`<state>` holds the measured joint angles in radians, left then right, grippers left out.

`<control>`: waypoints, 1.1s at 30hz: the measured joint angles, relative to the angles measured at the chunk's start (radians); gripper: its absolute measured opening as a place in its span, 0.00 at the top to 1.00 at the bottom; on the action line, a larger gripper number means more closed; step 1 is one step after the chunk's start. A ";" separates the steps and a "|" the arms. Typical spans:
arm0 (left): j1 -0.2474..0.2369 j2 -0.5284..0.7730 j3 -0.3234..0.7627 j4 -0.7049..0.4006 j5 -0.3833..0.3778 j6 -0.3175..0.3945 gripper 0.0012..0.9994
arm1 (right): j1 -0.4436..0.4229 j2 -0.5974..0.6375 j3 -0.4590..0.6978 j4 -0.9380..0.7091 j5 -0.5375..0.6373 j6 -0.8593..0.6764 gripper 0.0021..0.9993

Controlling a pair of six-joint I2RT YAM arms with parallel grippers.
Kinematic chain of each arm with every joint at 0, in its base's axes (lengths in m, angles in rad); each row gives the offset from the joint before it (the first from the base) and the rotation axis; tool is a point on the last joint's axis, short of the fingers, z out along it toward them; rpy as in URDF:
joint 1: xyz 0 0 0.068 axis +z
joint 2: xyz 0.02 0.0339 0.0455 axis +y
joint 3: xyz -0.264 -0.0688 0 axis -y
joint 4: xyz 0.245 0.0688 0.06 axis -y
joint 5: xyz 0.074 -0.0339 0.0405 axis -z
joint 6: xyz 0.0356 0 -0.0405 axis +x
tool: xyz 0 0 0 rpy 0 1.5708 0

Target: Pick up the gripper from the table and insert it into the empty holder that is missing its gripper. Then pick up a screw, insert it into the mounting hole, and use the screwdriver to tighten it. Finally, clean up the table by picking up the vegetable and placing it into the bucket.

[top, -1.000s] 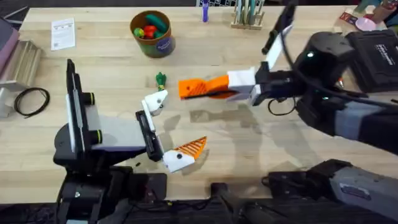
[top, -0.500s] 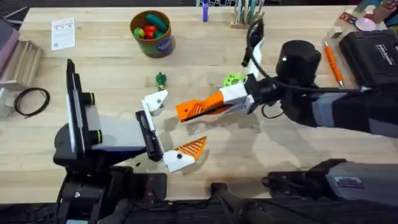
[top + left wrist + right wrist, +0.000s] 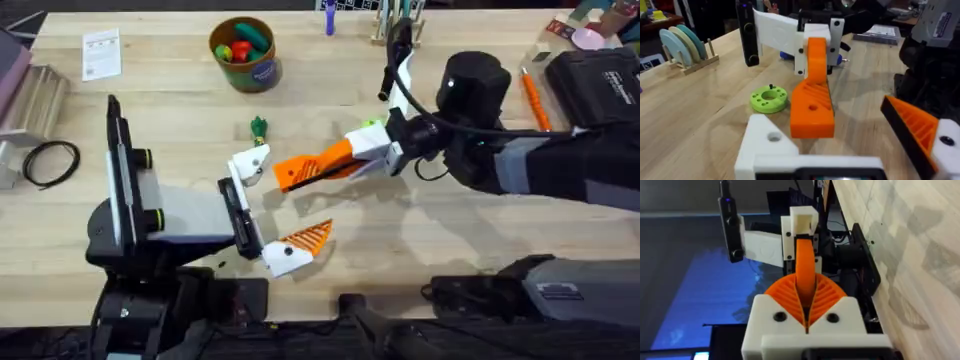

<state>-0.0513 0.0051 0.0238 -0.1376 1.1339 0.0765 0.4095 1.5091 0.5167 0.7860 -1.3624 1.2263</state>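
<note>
Orange wedge nearly at the socket

The right pincer (image 3: 285, 175) pinches the gripper (image 3: 312, 168), its tip just right of the holder (image 3: 250, 162). The left pincer (image 3: 270, 208) stands spread. A tilted approach could jam the wedge against the socket's edge on the left pincer.

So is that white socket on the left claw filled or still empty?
Empty: the holder shows bare white, while the right claw holds the orange gripper just beside it.

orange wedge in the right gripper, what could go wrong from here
The orange ribbed plastic wedge, clamped in the right gripper, approaches the small white angular holder at a slant, so it may jam instead of seating. The small dark-green toy vegetable lies near the holder and could get knocked.
</note>
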 joint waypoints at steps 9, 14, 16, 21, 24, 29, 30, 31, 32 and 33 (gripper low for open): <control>0.000 0.000 0.000 0.000 0.000 0.000 0.01 | 0.006 0.066 0.000 0.104 0.001 0.036 0.99; 0.000 0.000 0.000 0.000 0.000 0.000 0.01 | 0.016 0.066 0.002 0.126 0.001 0.054 0.99; 0.000 0.000 0.000 0.000 0.000 0.000 0.01 | 0.017 0.066 0.002 0.126 0.003 0.058 0.99; 0.000 0.000 0.000 0.000 0.000 0.000 0.01 | 0.018 0.066 0.002 0.127 0.008 0.061 0.99; 0.000 0.000 0.000 0.000 0.000 0.000 0.01 | 0.022 0.066 0.002 0.138 0.015 0.061 0.99; 0.000 0.000 0.000 0.000 0.000 0.000 0.01 | 0.040 0.067 0.002 0.151 0.030 0.062 0.99; 0.000 0.000 0.000 0.000 0.000 0.000 0.01 | 0.041 0.068 0.002 0.160 0.031 0.061 0.99; 0.000 0.000 0.000 0.000 0.000 0.000 0.01 | 0.042 0.071 0.002 0.166 0.031 0.061 0.99; 0.000 0.000 0.000 0.000 0.000 0.000 0.01 | 0.042 0.073 0.002 0.170 0.033 0.062 0.99; 0.000 0.000 0.000 0.000 0.000 0.000 0.01 | 0.042 0.076 0.002 0.171 0.036 0.062 0.99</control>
<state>-0.0513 0.0051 0.0235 -0.1375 1.1339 0.0765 0.4515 1.5855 0.5190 0.9573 -1.3264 1.2879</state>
